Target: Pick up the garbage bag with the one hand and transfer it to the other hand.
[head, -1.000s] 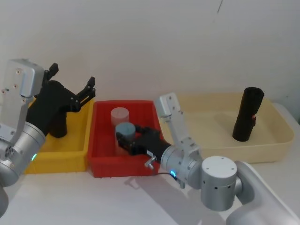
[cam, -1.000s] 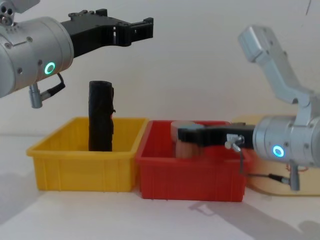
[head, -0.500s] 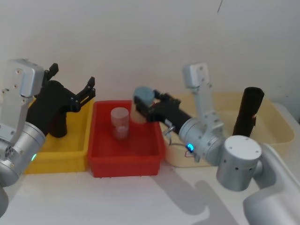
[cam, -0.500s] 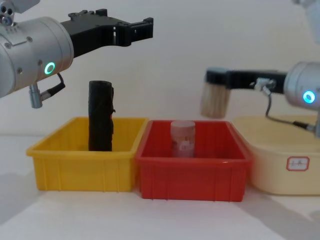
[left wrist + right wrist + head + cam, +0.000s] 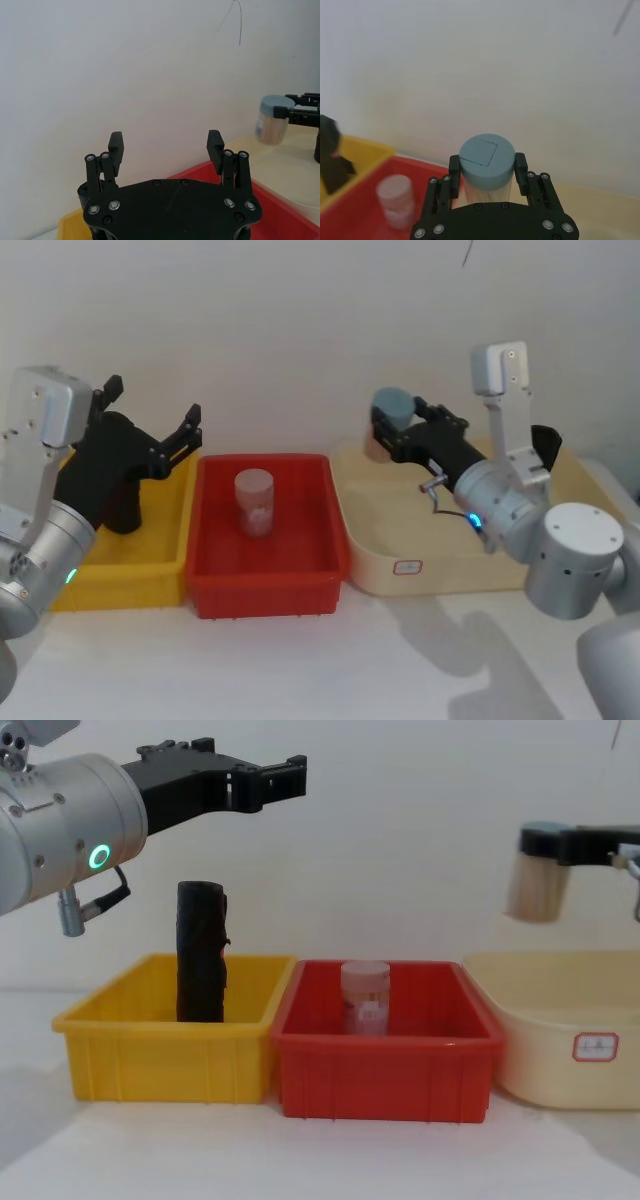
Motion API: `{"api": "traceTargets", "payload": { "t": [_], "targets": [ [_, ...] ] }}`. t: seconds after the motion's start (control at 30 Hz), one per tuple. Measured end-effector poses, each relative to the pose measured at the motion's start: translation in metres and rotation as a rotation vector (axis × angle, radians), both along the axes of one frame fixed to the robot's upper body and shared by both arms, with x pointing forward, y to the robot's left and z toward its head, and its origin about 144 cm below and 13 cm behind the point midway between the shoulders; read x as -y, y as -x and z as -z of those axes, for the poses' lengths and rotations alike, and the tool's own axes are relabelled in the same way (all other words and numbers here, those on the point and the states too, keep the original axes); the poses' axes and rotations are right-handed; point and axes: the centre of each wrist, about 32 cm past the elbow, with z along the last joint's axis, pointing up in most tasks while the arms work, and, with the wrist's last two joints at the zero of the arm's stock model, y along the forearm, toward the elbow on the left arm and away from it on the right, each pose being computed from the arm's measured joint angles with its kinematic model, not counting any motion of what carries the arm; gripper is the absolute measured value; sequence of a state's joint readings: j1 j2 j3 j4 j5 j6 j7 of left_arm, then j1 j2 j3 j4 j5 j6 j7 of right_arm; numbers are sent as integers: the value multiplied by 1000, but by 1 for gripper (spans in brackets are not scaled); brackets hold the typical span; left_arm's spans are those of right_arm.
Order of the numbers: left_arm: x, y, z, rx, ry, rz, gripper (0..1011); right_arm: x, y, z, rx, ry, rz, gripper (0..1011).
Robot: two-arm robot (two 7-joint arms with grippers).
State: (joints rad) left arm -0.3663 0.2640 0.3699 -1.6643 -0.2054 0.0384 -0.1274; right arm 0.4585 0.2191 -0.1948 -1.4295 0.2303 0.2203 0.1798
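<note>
The other hand (image 5: 385, 432), the blue-ringed right gripper, is raised above the near-left part of the cream tub (image 5: 372, 565) with its fingers clamped on a jar with a grey-blue lid (image 5: 486, 167). The garbage bag (image 5: 545, 443) stands in the cream tub behind the right arm, which hides most of it, with no gripper touching it. The one hand (image 5: 265, 776), the green-ringed left gripper, hangs spread wide and holding nothing above the yellow bin (image 5: 150, 1060), where a wrinkled black roll (image 5: 201, 952) stands upright, while a pink-lidded jar (image 5: 365, 997) stands in the red bin (image 5: 385, 1070) between the two.
</note>
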Motion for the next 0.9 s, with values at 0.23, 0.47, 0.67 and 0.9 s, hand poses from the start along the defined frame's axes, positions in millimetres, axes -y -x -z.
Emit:
{"api": "traceTargets", "payload": {
  "t": [0.23,0.47,0.67,0.9],
  "targets": [
    [0,0,0,0,0,0,1001,20,-4,9,-44,59,58,635],
    [0,0,0,0,0,0,1001,35,-4,21,-91,112,91,635],
    [0,0,0,0,0,0,1001,43,-3,29,-117,140,108,781],
    [0,0,0,0,0,0,1001,46,0,34,-132,152,122,979]
  ]
}}
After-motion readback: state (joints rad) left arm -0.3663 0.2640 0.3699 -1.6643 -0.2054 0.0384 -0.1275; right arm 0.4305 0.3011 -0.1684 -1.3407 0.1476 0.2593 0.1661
